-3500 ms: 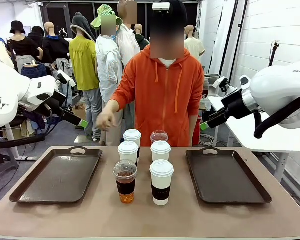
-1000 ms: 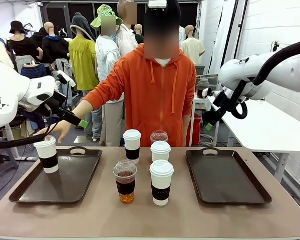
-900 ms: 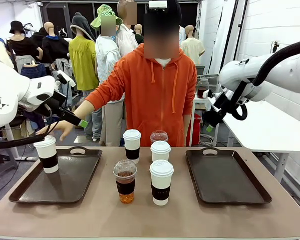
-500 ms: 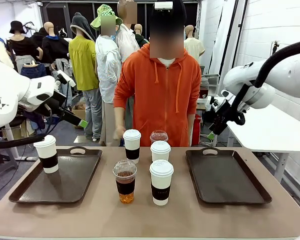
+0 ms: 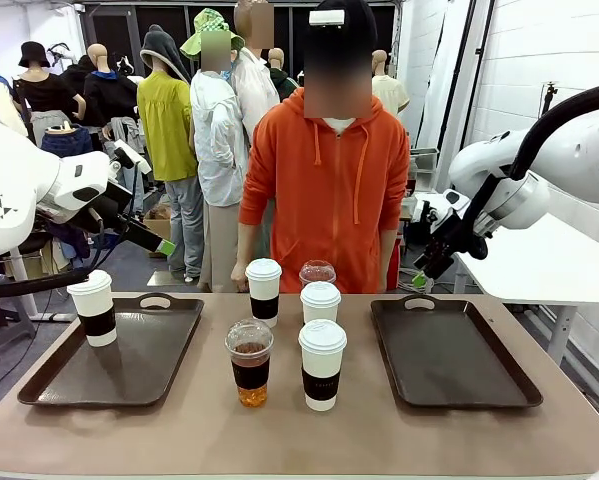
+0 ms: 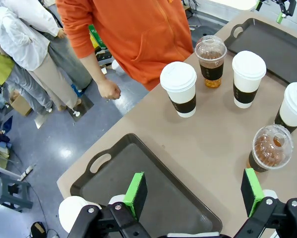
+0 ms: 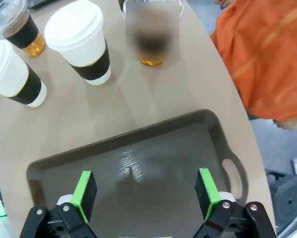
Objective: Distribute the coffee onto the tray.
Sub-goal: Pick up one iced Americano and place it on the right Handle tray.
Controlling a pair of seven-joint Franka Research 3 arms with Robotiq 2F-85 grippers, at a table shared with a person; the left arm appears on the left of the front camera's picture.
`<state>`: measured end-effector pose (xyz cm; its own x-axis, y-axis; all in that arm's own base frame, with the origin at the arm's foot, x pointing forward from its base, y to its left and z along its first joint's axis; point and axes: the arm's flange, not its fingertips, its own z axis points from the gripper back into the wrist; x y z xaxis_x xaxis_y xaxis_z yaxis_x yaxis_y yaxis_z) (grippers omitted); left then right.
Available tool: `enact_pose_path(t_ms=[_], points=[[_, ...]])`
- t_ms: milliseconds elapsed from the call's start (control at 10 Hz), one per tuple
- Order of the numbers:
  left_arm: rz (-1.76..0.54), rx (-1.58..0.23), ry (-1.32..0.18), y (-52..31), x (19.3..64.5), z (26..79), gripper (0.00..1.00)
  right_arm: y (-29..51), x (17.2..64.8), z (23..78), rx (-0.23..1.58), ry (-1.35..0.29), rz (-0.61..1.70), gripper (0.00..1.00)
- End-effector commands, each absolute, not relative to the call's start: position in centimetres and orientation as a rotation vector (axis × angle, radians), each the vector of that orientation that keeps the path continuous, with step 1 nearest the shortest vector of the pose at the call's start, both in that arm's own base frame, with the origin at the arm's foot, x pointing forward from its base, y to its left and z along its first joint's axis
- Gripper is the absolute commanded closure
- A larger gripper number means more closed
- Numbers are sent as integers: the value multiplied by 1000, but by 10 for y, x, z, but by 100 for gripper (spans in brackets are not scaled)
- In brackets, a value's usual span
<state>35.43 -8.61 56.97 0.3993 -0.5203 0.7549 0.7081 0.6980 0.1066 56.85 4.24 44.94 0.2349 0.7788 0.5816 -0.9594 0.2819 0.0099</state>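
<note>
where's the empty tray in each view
Front view: empty tray at lower right, right of the cups.
Left wrist view: tray in the top right corner.
Right wrist view: tray across the lower middle.
Shared landmark: the person's orange hoodie.

Far clear dome-lidded plastic cup of amber drink (image 5: 317, 272) half hidden behind a white-lidded paper cup (image 5: 320, 301), another white lid (image 6: 71, 210) on the dark brown tray (image 6: 158, 173) cut off at the left wrist view's bottom edge
</note>
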Motion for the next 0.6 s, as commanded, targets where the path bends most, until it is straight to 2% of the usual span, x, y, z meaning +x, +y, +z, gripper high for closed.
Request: enact_pose_path(t_ms=[0,300,500], points=[[-790,-257,-857,-86,355,569,0,44,570,453,414,-530,1254,0],[-790,-257,-857,-86,355,569,0,44,569,452,405,-529,1243,0],[-790,-257,-857,-86,355,569,0,44,593,424,485,-603,1259,0]])
